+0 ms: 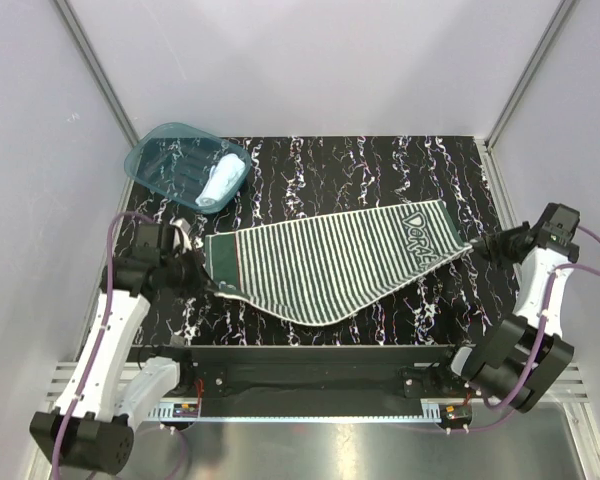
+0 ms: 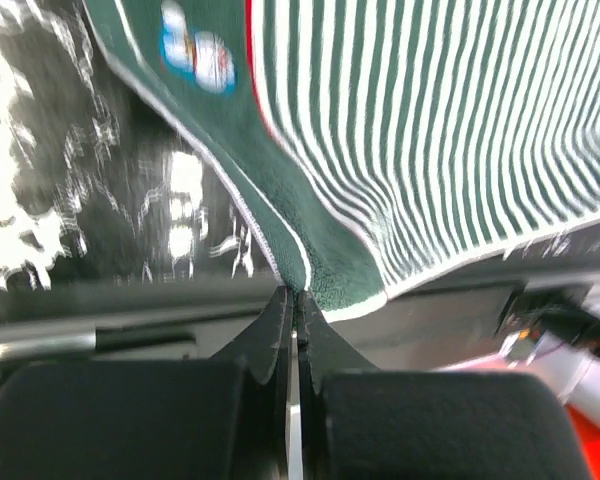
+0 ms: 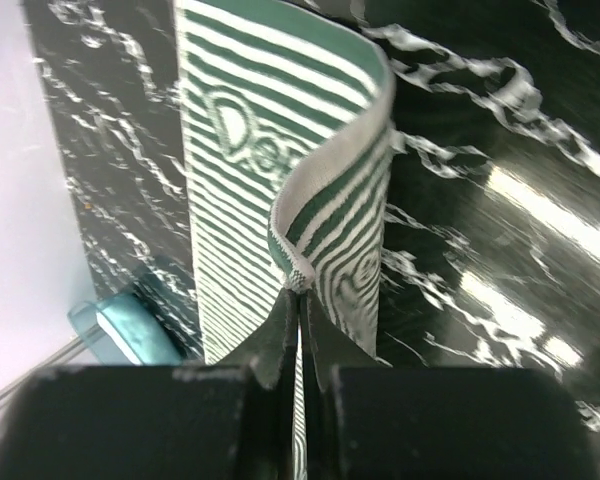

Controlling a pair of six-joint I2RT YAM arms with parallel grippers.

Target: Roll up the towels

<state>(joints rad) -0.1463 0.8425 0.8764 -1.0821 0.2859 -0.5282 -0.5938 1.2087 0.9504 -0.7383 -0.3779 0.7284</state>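
Top external view: a long dark green-and-white striped cloth towel [image 1: 330, 265] lay slantwise across the black, white-veined bench [image 1: 380, 165]. Its lettered end was to the right and its plain green hem to the left.

- **Left grip:** the left hand [image 1: 202, 283] was pinched fully shut on the near left corner. The left wrist view showed the tips closed on the green hem edge, with the cloth only just inside them.
- **Right grip:** the right hand [image 1: 474, 246] was likewise clamped tight on the corner of the lettered end. The right wrist view showed that corner lifted and curled over, off the bench.
- **Lie of the cloth:** the middle of the towel sagged toward the near edge — neither square nor taut.

Judgement: the step in hand looked like folding this towel lengthwise before the roll.

- Bring the two held corners over evenly to the far edge.
- Set the cloth down flat with its long edges parallel, so nothing tucks under.
- Both grips looked like shallow corner pinches, so a hard pull might slip one free.
- Start the roll from one short end and keep it tight and square, or it will cone.

Containers: there was one translucent teal plastic tub [image 1: 160, 155] at the far left of the bench, just beyond the striped towel's left end. A plain pale blue cloth towel [image 1: 220, 183] lay bundled against its right wall. It looked rolled, though how neatly could not be told. Otherwise only the tub's ribbed floor showed.
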